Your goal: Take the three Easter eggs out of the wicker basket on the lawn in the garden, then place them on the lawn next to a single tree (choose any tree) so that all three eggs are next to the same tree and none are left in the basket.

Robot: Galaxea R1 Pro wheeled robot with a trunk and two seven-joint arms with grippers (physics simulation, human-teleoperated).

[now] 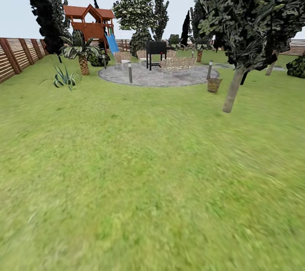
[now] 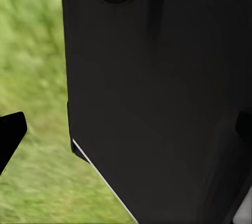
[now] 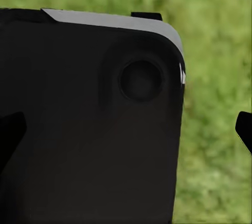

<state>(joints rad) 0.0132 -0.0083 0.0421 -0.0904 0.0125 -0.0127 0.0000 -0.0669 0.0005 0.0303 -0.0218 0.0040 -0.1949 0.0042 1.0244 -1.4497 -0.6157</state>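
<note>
Your wicker basket [image 1: 214,85] stands far ahead on the lawn [image 1: 140,169], right at the edge of the round grey paved patio [image 1: 156,76] and just beside a short post [image 1: 209,69]. It is too small and distant to tell whether any eggs lie in it. Near it, a little closer to you and to its right, the tree [image 1: 234,88] leans on its pale grey trunk under dark, mottled foliage.

In the head view a wide stretch of open grass lies between you and the basket. On the patio you can see wicker seats [image 1: 177,65] and a black grill [image 1: 156,48], and around it a wooden play tower with a blue slide [image 1: 94,25], a palm [image 1: 82,52] and the slatted fence [image 1: 17,54] along the lawn's left edge.

The left wrist view looks past a large black body panel [image 2: 157,98] onto blurred grass, with a dark fingertip [image 2: 10,134] of your left hand at the frame's edge. The right wrist view is much the same: a black panel [image 3: 89,124] with a round recess, grass behind, and a dark fingertip [image 3: 244,129] of your right hand. Whether either hand is released or clenched you cannot tell from these.
</note>
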